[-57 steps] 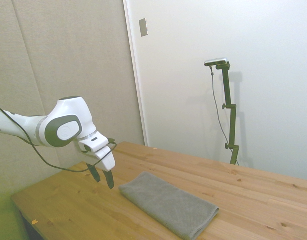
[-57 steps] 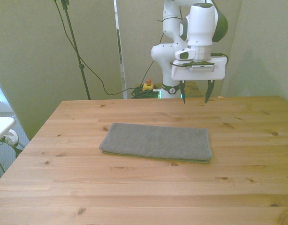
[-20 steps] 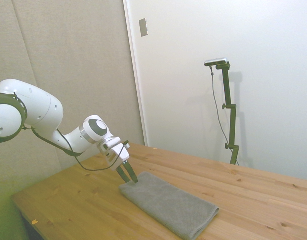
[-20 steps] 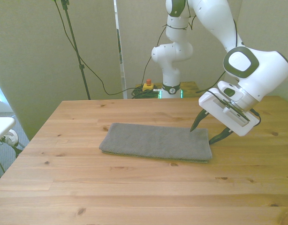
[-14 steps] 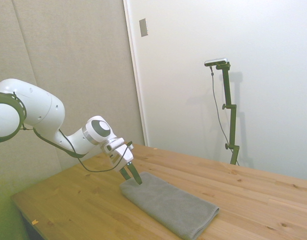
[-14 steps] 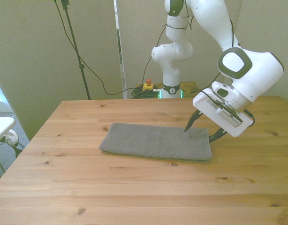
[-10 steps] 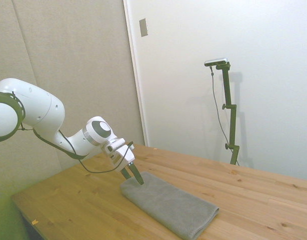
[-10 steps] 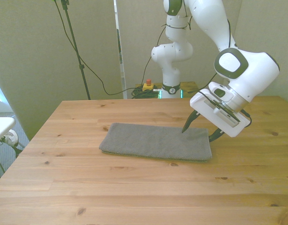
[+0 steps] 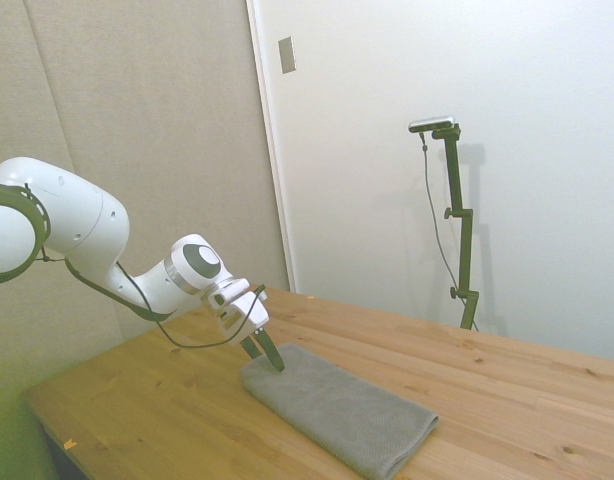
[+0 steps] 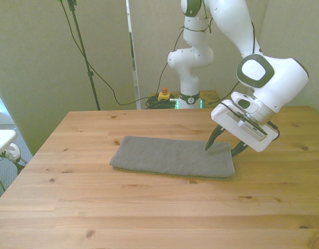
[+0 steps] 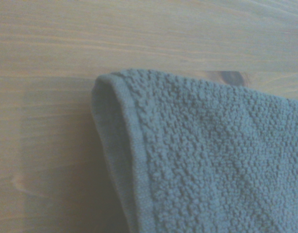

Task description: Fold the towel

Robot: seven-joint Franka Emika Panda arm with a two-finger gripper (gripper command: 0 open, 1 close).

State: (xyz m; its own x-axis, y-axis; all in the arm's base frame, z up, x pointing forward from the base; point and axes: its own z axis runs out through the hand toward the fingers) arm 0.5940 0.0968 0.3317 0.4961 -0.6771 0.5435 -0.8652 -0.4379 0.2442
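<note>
At the right end of the towel (image 10: 173,156) in the front view, the gripper (image 10: 221,148) hangs tilted with its fingers spread wide and nothing between them, one tip over the cloth near its far corner and the other just off the short edge. That grey strip lies flat on the table (image 10: 149,207), its long axis running across the frame from centre-left to centre-right. Judging from this, the free length to fold lies entirely toward the frame's left of the tool.

Soft, even indoor light with faint shadows; side and front views sharp, wrist view slightly blurred and dim.
</note>
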